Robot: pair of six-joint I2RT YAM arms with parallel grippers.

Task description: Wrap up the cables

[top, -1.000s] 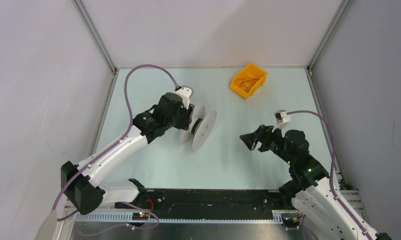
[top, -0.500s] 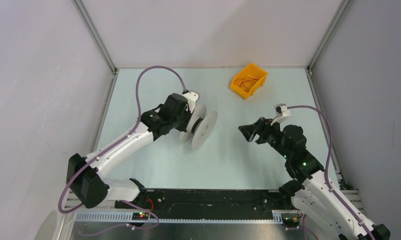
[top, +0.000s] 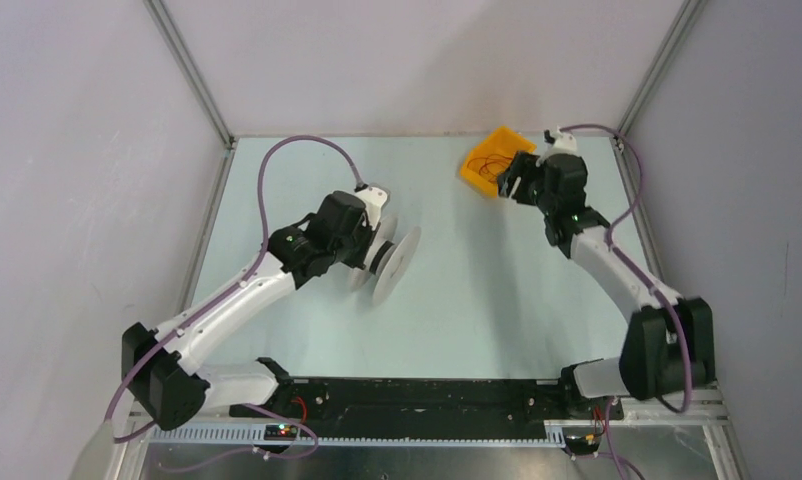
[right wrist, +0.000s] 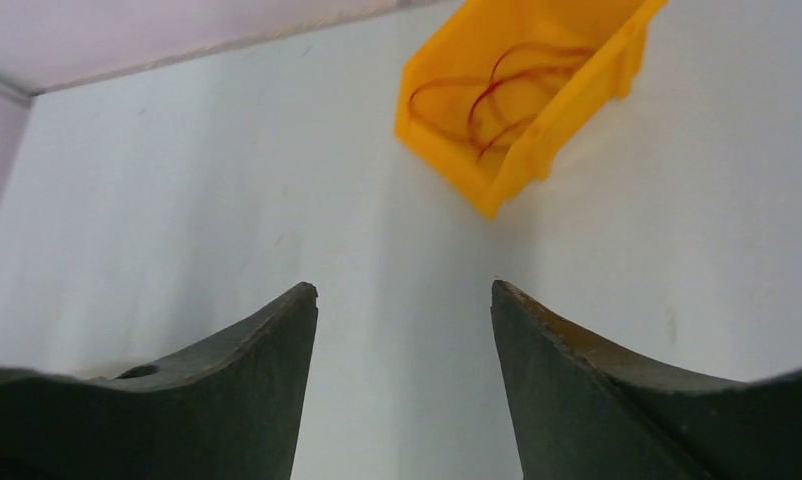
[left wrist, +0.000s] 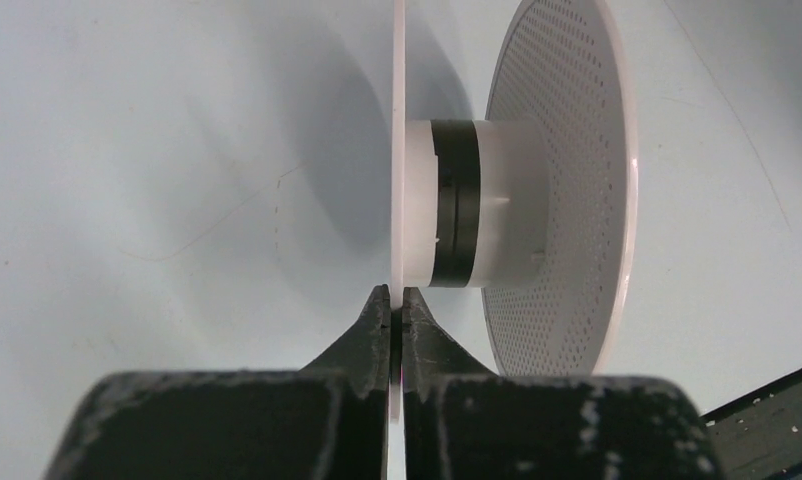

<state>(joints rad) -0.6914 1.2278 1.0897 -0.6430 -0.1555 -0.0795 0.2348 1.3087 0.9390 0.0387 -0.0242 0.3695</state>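
The cables [right wrist: 497,95] are thin red-orange wire loops lying in a yellow bin [right wrist: 542,150] at the far right of the table [top: 447,300]. They also show as faint loops [top: 489,165] in the top view. My right gripper [right wrist: 404,290] hovers open just short of the bin [top: 470,172], nothing between its fingers; from above the right gripper [top: 510,180] is at the bin's right side. A white spool [top: 392,260] with a black-banded core [left wrist: 457,205] stands on edge mid-table. My left gripper [left wrist: 397,300] is shut on the spool's thin flange [left wrist: 398,150].
The spool's second flange [left wrist: 562,190] is perforated and faces right. Purple hoses [top: 277,160] arc over both arms. Grey walls and metal rails [top: 212,215] enclose the table on three sides. A black base rail [top: 417,395] runs along the near edge.
My right arm swung from mid-right up to the yellow bin, its jaws narrowing a little. My left gripper closed on the spool's flange and the spool shifted slightly left and nearer.
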